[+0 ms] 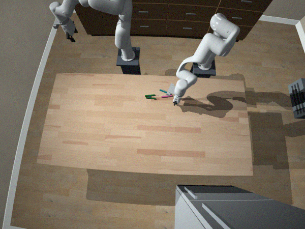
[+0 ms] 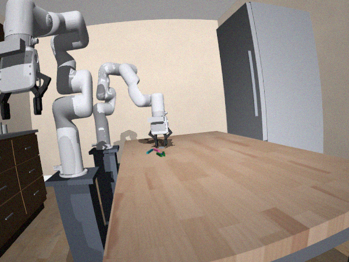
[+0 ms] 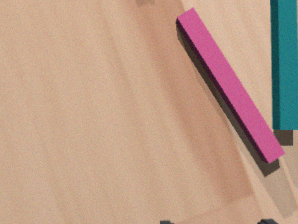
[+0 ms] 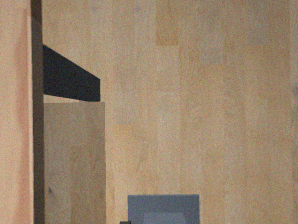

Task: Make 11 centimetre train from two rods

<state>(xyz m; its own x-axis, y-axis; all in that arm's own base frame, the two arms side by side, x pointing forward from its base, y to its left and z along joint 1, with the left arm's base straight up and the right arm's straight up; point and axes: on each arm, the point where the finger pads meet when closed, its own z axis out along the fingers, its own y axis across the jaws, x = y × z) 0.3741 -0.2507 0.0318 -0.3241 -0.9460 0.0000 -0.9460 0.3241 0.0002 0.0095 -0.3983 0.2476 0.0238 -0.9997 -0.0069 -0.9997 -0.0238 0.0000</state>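
Note:
My left gripper points down low over the table, its fingers partly open, beside the pink rod's right end in the top view. A small bluish-grey piece shows just under its fingertips, too small to tell clearly. The pink rod lies flat and slanted. The turquoise rod lies flat behind it, partly out of the left wrist view. My right gripper is open and empty, high up off the table.
Two green rods lie side by side left of the pink rod in the top view, with a tiny blue rod between them. The table reaches far to the front and left. The right arm stands behind it.

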